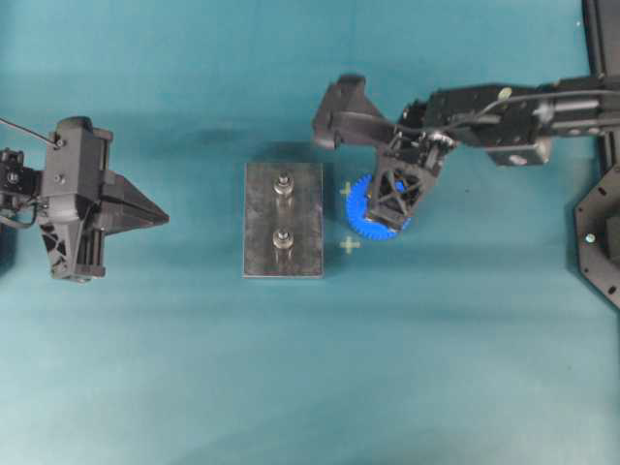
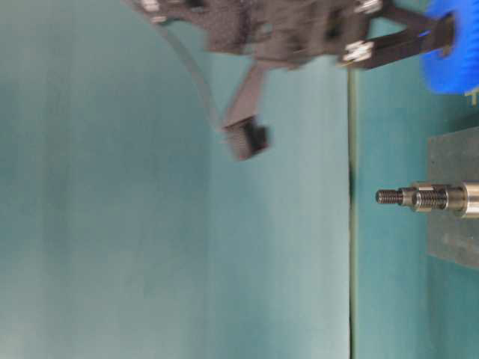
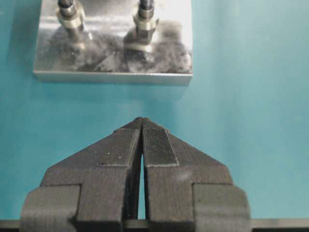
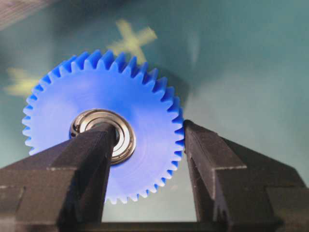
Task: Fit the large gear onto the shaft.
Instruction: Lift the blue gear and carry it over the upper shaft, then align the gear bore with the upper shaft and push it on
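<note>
Large gear (image 4: 104, 140): one, gripped by the right gripper (image 4: 145, 159), one finger in the bearing bore, the other on the toothed rim; beside the grey plate (image 1: 262, 223).
Shaft (image 1: 283, 184): upright; two pegs counted.
Left gripper (image 3: 141, 140): fingers together, empty.
Overhead view: gear mostly hidden.

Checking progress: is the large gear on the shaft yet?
No. The large gear sits beside the plate, in the right gripper; shaft bare.

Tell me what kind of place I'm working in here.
Likely a lab robot test bench: a teal mat, a grey steel plate with two pegs, and yellow cross marks beside the large gear.
</note>
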Tool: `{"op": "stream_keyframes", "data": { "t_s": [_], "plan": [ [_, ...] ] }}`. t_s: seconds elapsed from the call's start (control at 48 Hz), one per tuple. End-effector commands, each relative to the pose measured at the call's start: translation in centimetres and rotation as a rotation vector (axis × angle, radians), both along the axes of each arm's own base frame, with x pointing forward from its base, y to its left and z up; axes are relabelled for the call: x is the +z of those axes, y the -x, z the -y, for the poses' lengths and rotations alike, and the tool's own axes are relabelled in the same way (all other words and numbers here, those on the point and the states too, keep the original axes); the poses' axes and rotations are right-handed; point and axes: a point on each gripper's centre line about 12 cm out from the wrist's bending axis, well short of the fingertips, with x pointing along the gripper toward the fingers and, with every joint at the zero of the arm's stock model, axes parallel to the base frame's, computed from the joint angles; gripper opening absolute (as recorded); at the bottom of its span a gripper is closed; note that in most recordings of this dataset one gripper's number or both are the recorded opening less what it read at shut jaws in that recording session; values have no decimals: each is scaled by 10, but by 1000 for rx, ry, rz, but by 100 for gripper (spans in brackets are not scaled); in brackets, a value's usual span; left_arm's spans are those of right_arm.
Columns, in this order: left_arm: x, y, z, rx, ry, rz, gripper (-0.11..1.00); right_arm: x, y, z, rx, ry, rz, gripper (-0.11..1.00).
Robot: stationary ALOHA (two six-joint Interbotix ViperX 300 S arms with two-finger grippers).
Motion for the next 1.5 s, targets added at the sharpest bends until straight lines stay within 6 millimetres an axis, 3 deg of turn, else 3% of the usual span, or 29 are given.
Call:
{"op": "stream_keyframes", "data": {
  "t_s": [0.0,0.229,0.396,0.938,1.479],
  "plan": [
    [7,-3,0,2,0,28,0,35,-10,1,-13,9,73,48],
    [8,-4,0,2,0,29,0,74,-38,6,-4,16,137,48],
    [8,-3,0,2,0,31,0,87,-63,12,-1,26,181,48],
    [9,-3,0,2,0,34,0,71,-105,20,47,23,127,48],
    [6,-1,0,2,3,31,0,58,-110,21,79,27,101,48]
  ]
}}
